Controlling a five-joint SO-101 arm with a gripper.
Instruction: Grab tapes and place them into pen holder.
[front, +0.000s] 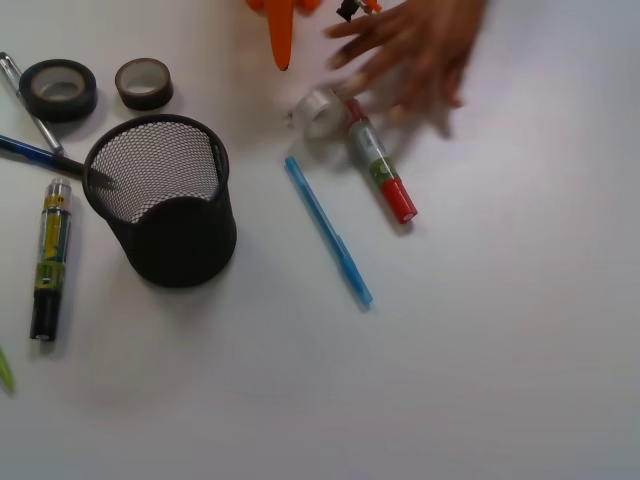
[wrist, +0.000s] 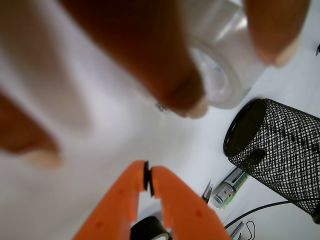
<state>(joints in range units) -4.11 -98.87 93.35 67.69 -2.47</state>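
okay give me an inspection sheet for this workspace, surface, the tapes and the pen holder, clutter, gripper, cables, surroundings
Surface: white table, no spills seen.
Job's things: wide black tape and smaller dark tape lie flat behind the pen holder, which stands upright with nothing seen inside; translucent tape sits under a person's hand, against the red-capped marker.
Clutter: blue pen, yellow-labelled marker, dark blue pen and a silver pen at the left edge.
Gripper: orange gripper, jaws closed, holding nothing.
Cables: thin black cable beside the holder in the wrist view.
Surroundings: nothing seen beyond the table.
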